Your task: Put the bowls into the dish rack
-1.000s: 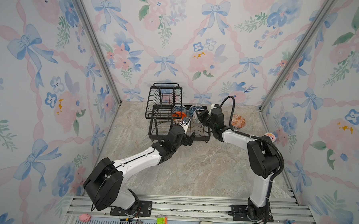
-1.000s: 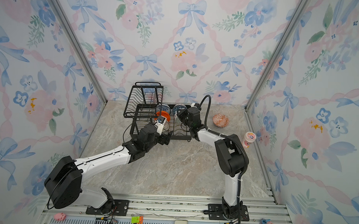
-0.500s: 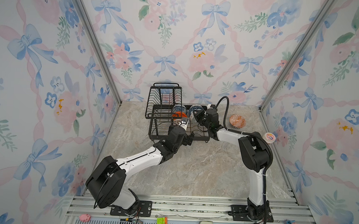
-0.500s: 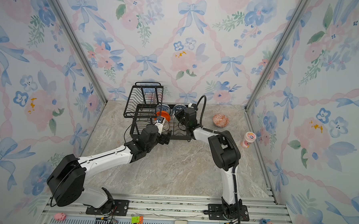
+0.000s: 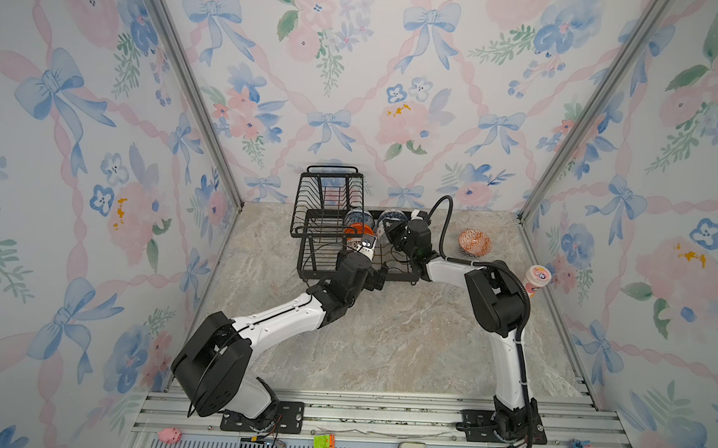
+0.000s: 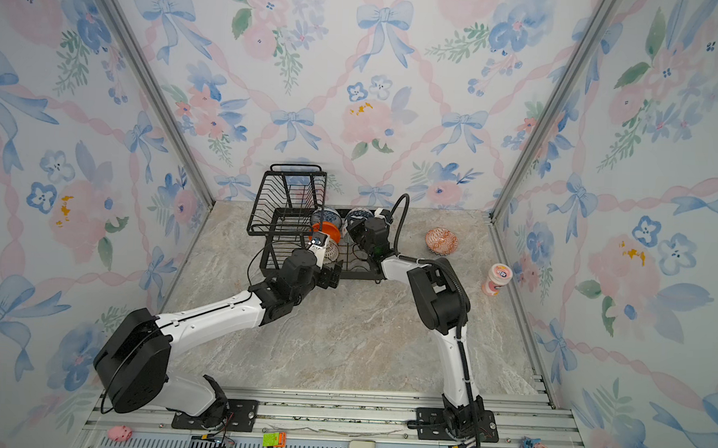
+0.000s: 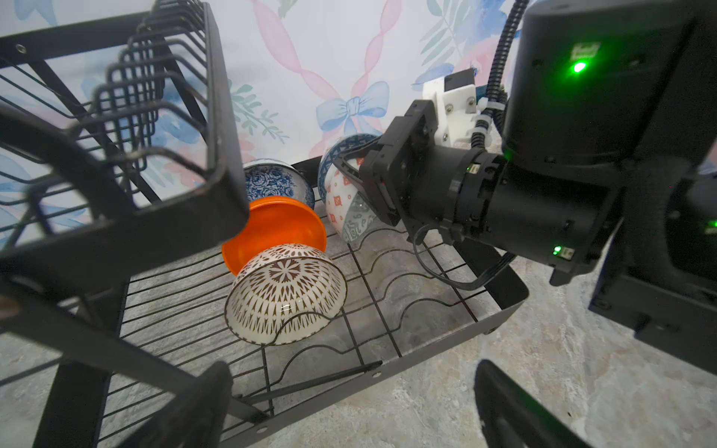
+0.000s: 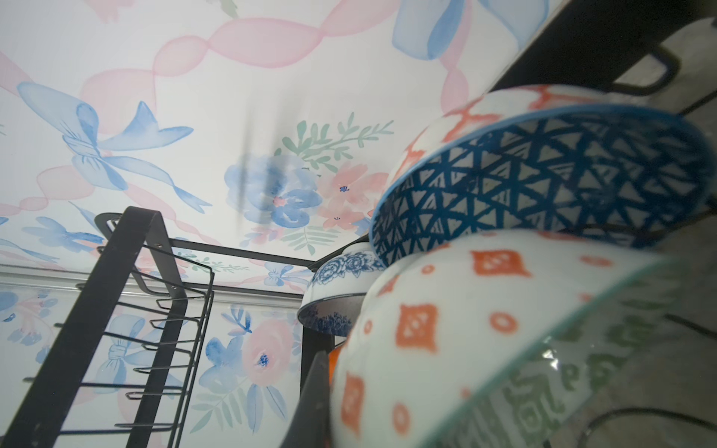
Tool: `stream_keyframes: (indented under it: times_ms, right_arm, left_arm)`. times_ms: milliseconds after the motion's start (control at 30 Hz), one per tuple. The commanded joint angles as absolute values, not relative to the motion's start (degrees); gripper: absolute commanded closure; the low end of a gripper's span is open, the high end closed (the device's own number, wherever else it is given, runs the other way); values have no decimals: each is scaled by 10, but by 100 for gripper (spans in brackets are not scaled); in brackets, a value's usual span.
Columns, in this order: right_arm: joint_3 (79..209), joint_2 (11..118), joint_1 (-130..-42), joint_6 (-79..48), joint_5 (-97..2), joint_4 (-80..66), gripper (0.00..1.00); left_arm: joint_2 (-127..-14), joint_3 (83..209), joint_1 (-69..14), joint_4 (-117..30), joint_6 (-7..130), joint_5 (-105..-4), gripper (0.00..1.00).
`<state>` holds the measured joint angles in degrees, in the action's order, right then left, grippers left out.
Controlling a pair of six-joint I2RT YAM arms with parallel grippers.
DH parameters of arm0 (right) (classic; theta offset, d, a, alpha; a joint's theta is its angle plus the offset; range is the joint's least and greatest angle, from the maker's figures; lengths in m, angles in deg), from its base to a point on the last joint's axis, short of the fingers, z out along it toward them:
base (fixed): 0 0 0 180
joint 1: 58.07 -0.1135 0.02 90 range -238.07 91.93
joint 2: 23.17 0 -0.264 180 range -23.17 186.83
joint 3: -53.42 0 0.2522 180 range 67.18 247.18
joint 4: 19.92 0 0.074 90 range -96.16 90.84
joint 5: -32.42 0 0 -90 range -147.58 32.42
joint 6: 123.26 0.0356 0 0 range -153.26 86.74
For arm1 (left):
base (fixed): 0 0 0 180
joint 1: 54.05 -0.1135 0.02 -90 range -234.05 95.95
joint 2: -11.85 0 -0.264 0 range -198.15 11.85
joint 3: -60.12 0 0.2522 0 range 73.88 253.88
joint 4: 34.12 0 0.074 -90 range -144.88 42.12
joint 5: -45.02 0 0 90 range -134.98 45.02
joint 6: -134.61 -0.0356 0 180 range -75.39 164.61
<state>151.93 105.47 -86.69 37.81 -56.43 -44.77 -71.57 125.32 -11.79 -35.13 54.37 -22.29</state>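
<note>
The left gripper (image 7: 349,407) hovers with its fingers spread wide and holding nothing, just in front of the near edge of the dish rack (image 7: 500,306) on the marble table (image 5: 385,338). A pink cup (image 5: 536,279) stands off to the right by the wall. In the rack's base tray, the white bowl with dark radial lines (image 7: 285,294) lies tipped on its side nearest. The plain orange bowl (image 7: 275,225) leans against it from behind, and the blue-white floral bowl (image 7: 271,182) sits farther back. To their right, the right gripper (image 5: 393,234) is clamped on the rim of the white bowl (image 7: 343,211) with orange-red squares inside the tray. The blue geometric bowl (image 8: 543,178) is just behind it. The orange-white patterned bowl (image 5: 474,241) rests on the table, right of the rack.
</note>
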Motion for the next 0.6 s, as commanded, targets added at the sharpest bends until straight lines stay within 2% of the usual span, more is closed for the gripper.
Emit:
stream_keyframes:
  times_ms: [0, 567]
  right_arm:
    - [1541, 1066, -875, 386, -582, -490, 100]
    - [1480, 1040, -891, 401, -658, -503, 100]
  left_arm:
    - [-710, 1261, -121, -342, 555, -223, 2]
    - [-696, 1262, -120, -341, 540, -219, 2]
